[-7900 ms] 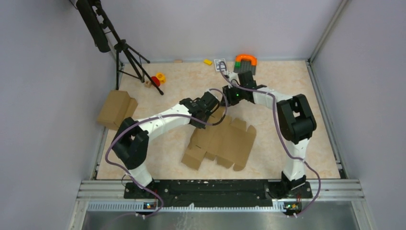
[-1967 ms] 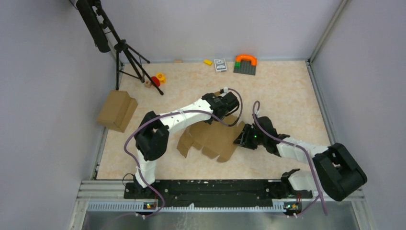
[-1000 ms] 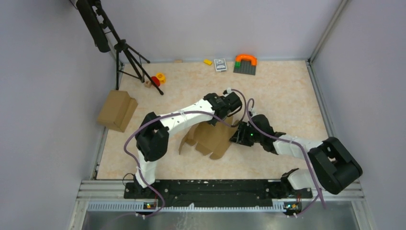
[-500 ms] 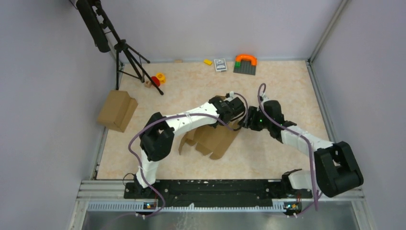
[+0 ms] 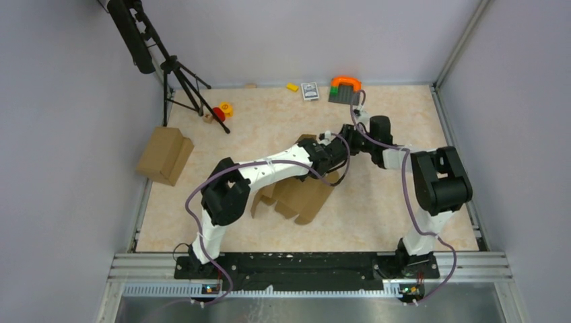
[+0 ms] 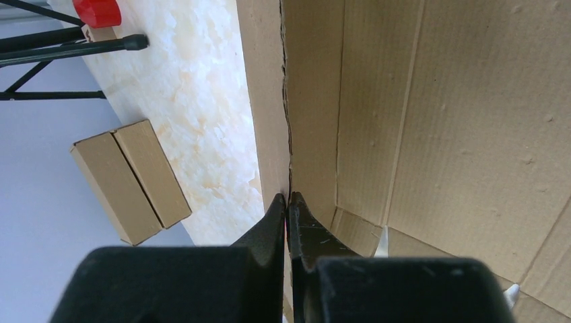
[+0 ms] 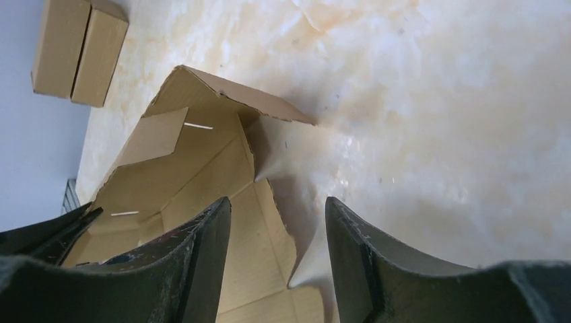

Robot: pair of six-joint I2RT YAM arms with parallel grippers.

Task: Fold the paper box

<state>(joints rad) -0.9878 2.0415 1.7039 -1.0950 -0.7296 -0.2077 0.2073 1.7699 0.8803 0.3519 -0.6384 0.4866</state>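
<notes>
My left fingers (image 6: 273, 225) pinch a thin corrugated flap of the creased brown paper box (image 6: 471, 134); my right fingers (image 7: 202, 262) gape apart over the marbled table (image 7: 438, 101).

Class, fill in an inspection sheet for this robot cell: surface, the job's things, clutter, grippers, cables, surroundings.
Surface: beige marbled table; no spills seen.
Job's things: flat brown cardboard paper box, partly folded, some flaps raised.
Clutter: bulkier brown carton at the left edge. Towards the far edge: black tripod, red and yellow toys, yellow block, small printed card, orange arch on a grey plate.
Grippers: left gripper shut on a box flap; right gripper open over the box's edge, holding nothing.
Cables: purple cables loop along both arms; no snag seen.
Surroundings: plain lilac walls; metal rail at the near edge.
</notes>
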